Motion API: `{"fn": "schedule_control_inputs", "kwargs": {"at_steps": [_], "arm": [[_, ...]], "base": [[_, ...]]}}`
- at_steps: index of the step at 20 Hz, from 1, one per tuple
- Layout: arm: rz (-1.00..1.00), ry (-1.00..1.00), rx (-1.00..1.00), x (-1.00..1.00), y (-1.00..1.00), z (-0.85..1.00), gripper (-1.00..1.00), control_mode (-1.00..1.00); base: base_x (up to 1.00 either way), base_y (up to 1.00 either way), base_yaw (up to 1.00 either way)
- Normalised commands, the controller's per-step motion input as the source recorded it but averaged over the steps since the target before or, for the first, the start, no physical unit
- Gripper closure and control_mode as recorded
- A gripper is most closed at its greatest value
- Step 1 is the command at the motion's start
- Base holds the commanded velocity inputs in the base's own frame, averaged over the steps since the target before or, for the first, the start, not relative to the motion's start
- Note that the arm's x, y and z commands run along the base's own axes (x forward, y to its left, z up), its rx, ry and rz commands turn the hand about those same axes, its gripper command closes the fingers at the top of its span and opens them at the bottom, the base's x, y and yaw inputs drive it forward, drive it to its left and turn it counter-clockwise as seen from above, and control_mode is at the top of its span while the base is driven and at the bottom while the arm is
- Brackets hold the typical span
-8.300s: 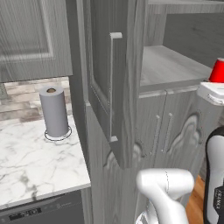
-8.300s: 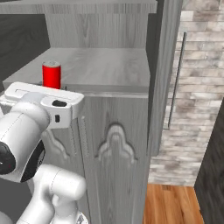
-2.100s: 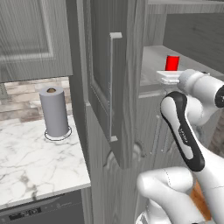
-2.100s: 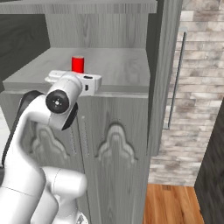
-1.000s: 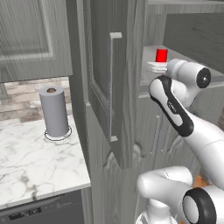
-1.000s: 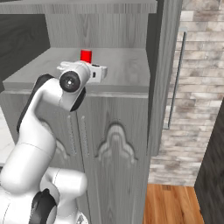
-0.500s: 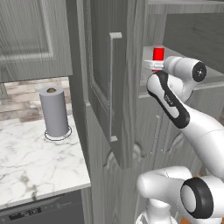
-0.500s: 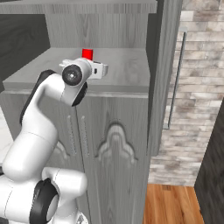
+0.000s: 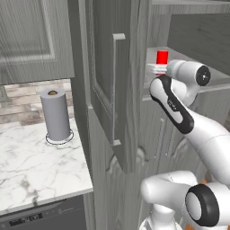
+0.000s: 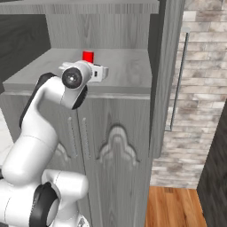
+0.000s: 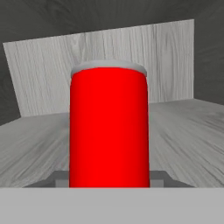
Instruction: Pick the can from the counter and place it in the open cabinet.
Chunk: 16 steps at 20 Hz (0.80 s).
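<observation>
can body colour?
Bright red can with a silver-grey top rim; clearest in the hand view.

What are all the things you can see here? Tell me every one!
can: one, red with a silver top, upright between the gripper's fingers over the cabinet shelf.
cabinet: one, grey wood grain, flat shelf, arched-panel doors below.
cabinet doors: two, grey, swung open, long bar handles.
paper towel roll: one, grey, standing on the marble counter.
marble counter: one, white with grey veins, left of the cabinet.
brick wall: grey-brown, right of the cabinet.
wood floor: orange-brown, bottom right.
gripper: one, shut on the can.
</observation>
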Motion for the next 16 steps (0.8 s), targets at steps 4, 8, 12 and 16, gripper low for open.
{"fn": "schedule_control_inputs", "kwargs": {"at_steps": [4, 8, 12, 16], "arm": [[0.00, 0.00, 0.00, 0.00, 0.17, -0.43, -1.00, -1.00], [0.00, 0.00, 0.00, 0.00, 0.13, -0.36, -1.00, -1.00], [0.00, 0.00, 0.00, 0.02, 0.11, -0.29, -1.00, -1.00], [0.00, 0.00, 0.00, 0.00, 0.05, -0.22, -1.00, -1.00]], "base": [[0.00, 0.00, 0.00], [0.00, 0.00, 0.00], [0.00, 0.00, 0.00], [0.00, 0.00, 0.00]]}}
